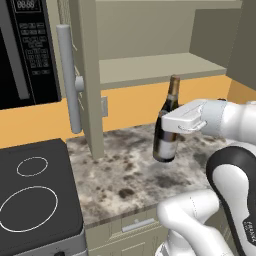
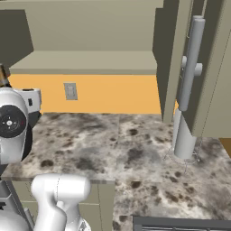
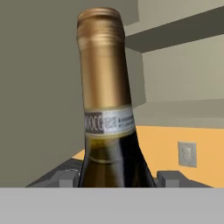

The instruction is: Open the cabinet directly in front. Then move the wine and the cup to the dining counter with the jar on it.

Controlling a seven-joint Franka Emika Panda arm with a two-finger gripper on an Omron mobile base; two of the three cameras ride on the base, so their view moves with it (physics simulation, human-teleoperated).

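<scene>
left base view puts the wine [image 1: 168, 125] right of centre in the frame, its base hanging clear above the mottled worktop [image 1: 125, 175] with a faint shadow under it, so it is lifted rather than standing. its long axis is close to upright, tan neck leaning slightly toward the upper right. the gripper [image 1: 172, 124] comes in from the right edge of the frame and pinches the bottle across its shoulder, jaws roughly level and square to that axis. in the hand view the wine [image 3: 107, 105] rises up the middle of the frame, a dark finger tip [image 3: 65, 177] pressed close on either side of the glass at the bottom. above it, in the upper half of the left base view, the cabinet [image 1: 150, 60] stands open with its lower shelf bare. my judgement: the carry turns on keeping the bottle upright, since the grip sits high and the heavy base hangs below it.
</scene>
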